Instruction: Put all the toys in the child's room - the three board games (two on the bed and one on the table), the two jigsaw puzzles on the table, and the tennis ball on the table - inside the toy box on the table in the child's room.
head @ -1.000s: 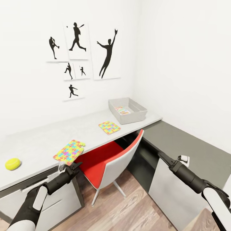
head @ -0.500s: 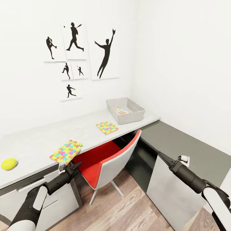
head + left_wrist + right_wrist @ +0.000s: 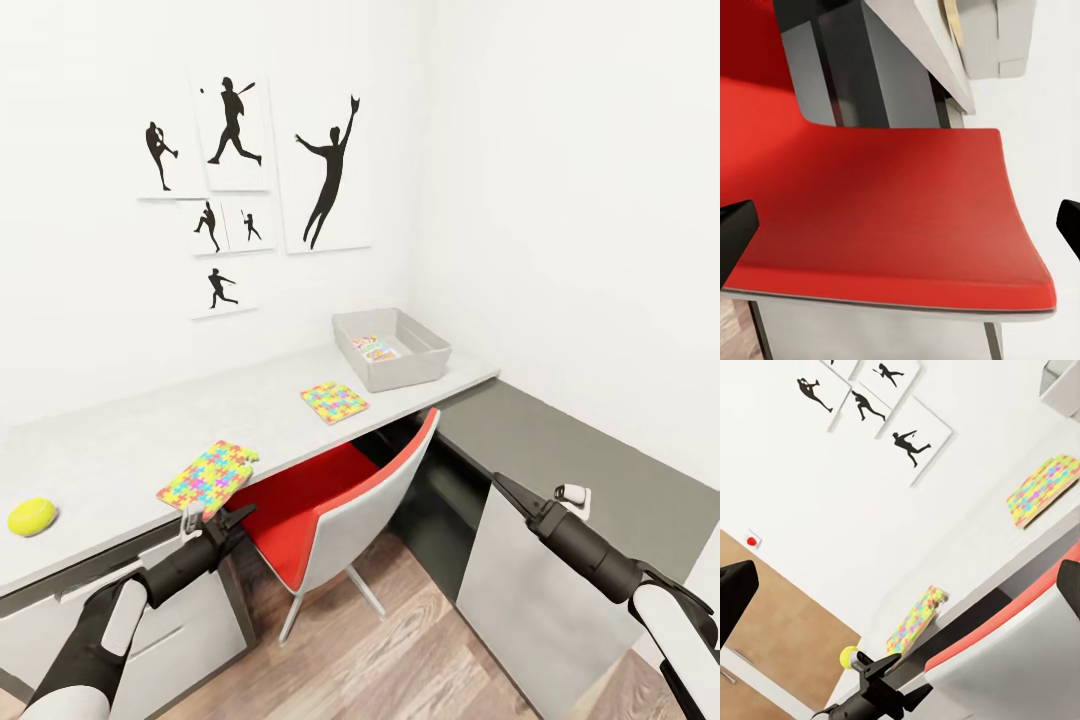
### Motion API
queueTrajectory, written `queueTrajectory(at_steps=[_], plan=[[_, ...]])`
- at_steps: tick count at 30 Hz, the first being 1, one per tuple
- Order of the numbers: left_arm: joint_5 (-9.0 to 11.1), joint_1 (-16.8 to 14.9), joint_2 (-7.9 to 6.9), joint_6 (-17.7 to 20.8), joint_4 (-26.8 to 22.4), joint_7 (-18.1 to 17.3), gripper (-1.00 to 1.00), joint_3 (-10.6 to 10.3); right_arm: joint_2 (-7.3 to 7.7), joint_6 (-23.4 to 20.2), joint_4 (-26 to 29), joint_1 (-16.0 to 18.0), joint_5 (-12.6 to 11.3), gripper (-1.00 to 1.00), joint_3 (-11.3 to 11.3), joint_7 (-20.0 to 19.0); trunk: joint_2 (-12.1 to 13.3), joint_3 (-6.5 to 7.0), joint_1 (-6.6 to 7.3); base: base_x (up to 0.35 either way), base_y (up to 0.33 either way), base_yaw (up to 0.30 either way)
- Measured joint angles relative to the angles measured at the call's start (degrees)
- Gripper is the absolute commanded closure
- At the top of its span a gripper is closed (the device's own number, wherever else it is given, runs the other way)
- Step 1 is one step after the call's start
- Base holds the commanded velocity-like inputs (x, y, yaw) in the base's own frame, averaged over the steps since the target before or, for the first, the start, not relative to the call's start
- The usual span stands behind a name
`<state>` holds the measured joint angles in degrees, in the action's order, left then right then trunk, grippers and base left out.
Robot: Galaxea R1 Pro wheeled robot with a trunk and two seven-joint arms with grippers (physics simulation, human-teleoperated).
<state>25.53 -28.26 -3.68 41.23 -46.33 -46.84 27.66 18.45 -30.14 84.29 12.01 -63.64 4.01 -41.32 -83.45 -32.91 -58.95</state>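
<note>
Puzzle number one lies at the front edge of the table, one corner poking out past the lip, and it looks like the piece in hand: the left gripper hangs just below and in front of that corner, under the table edge. Its jaws are spread wide and hold nothing; in the left wrist view the two dark fingertips sit at the far sides of the picture with the red chair seat between them. A good pick here probably means raising the gripper to the level of the sheet, then closing one finger above and one below the overhanging corner, since the sheet is too thin and flat to pinch from above. Sliding it a little further off the edge first could give more to bite on, but too much and it may tip to the floor.

The second puzzle lies farther along the table, well apart from the first and near the toy box, which stands at the far end by the wall and already holds something small and colourful. The tennis ball rests near the front edge at the other end, beyond the left arm.

The right gripper points forward over the dark cabinet, to the right of the chair, also open and empty, its fingertips at the edges of the right wrist view.
</note>
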Motion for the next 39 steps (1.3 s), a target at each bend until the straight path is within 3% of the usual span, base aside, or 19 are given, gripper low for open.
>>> queueTrajectory(at_steps=[4,8,39], plan=[[0.0,0.0,-0.1,0.0,0.0,0.0,-1.0,0.1,0.0,0.0,0.0,0.0,0.0,-1.0,0.0,0.0,0.0,0.0,0.0,0.0,0.0,0.0],[0.0,0.0,-0.23,0.0,0.0,0.0,-1.0,0.2,0.0,0.0,0.0,0.0,0.0,-1.0,0.1,0.0,1.6,0.71,0.87,0.0,0.0,0.0],[-0.1,0.0,0.0,-0.1,0.0,0.0,-1.0,0.2,0.0,0.0,-1.2,0.0,-0.1,-1.0,0.2,0.0,1.6,0.72,0.88,0.02,0.026,0.0]])
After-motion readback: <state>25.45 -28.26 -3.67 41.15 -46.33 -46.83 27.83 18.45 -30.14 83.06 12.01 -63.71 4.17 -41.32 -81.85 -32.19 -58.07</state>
